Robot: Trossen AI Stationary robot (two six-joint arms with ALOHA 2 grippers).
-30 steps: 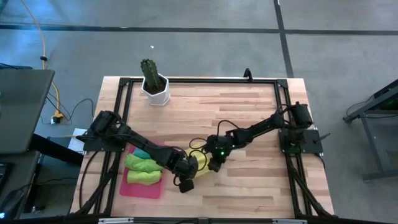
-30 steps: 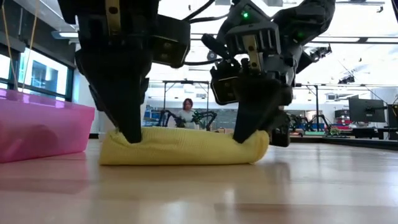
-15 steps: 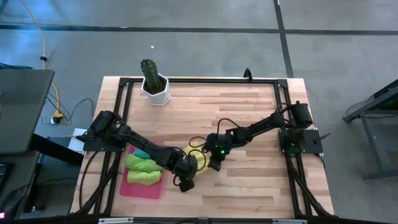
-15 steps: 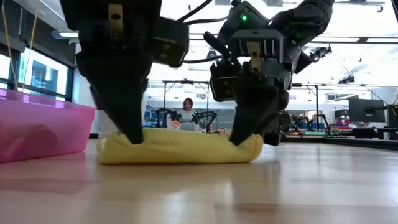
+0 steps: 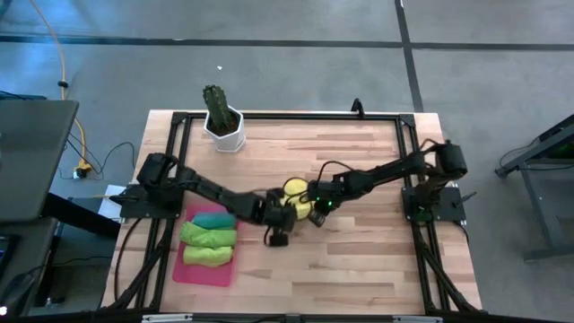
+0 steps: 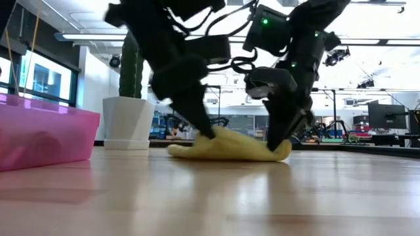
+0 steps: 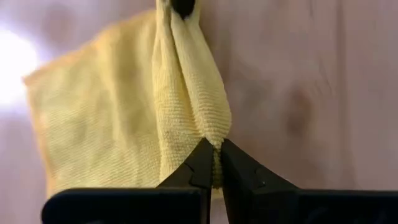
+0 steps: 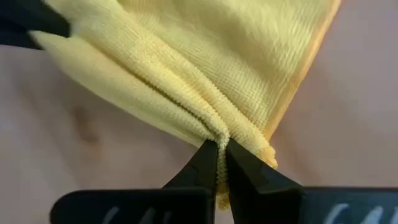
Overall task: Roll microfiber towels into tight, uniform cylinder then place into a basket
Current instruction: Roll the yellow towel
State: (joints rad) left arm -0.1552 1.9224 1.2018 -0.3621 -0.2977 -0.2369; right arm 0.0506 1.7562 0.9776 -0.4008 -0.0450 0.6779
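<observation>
Both arms reach to mid-table, left pincer (image 5: 278,215) and right pincer (image 5: 309,212) clamped tight, tips close together.

Yellow towel lying part-rolled on the table, three rolled towels sitting in the pink basket

The yellow microfiber towel (image 5: 293,190) is lying near the middle of the wooden tabletop, one edge gathered into a raised ridged fold, the rest spreading out flat behind it. The pink-red basket (image 5: 179,272) is sitting at the table's left front, well apart from it, and is holding a teal roll (image 5: 212,220), a green roll (image 5: 208,237) and a lime green roll (image 5: 206,256) lying side by side.
</observation>
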